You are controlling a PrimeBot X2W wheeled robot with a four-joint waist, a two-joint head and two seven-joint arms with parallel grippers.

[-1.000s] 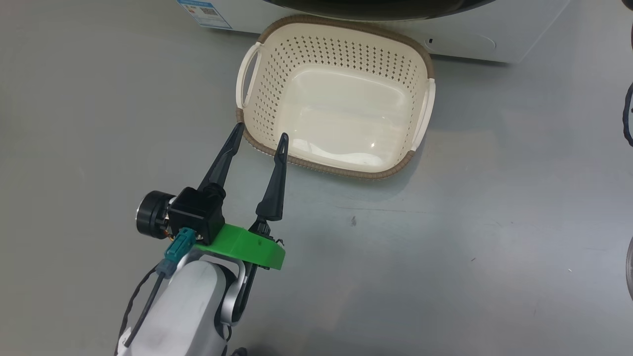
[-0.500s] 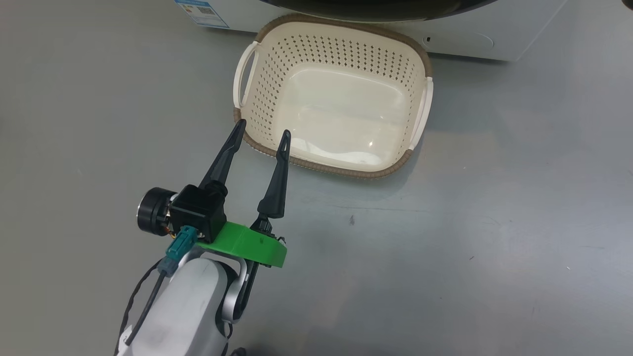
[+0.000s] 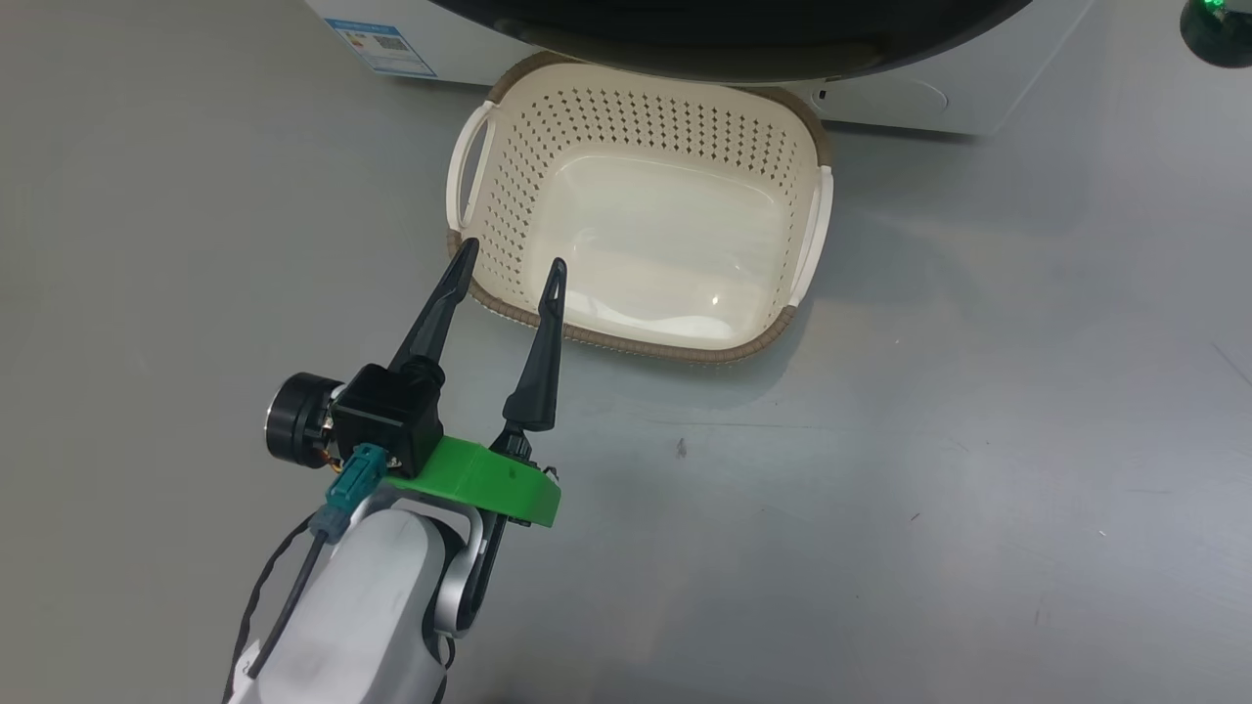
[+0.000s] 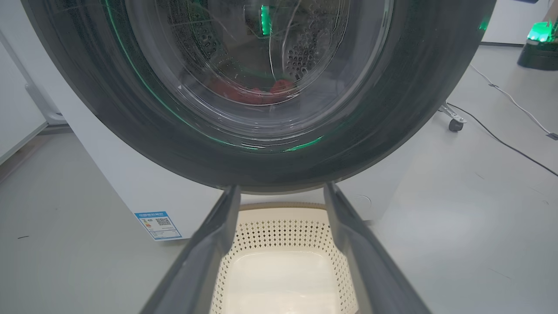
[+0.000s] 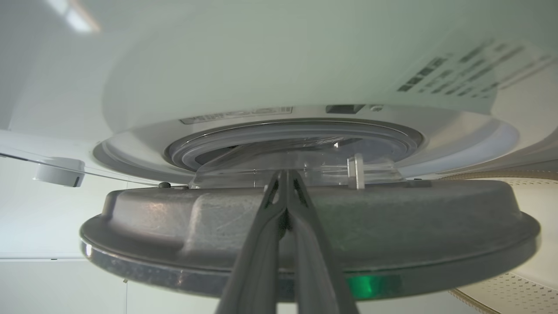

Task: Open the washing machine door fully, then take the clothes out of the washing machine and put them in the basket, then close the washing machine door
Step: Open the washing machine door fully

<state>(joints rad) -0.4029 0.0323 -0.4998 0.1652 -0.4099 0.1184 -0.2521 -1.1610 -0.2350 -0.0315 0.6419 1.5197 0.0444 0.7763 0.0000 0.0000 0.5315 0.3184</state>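
Right wrist view: right gripper (image 5: 285, 176) was pinched shut, empty, tips at the inner side of the washing machine door (image 5: 165, 218), contact unclear; door stood ajar; left gripper (image 3: 508, 256) was spread wide, empty, over the basket (image 3: 685, 347) near rim; head camera had tilted up since a second ago, door had swung further out; clothes (image 4: 257, 92) lay inside the washing machine (image 3: 880, 98); judged door-opening unfinished.

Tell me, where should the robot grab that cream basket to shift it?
Probably by the white loop handle at the left end of the basket, coming down from above with one jaw through the loop. The basket sits upright, and that loop stands off the perforated wall, leaving a thin bar to pinch. It is also the end nearest the left gripper, whose jaws stand open.
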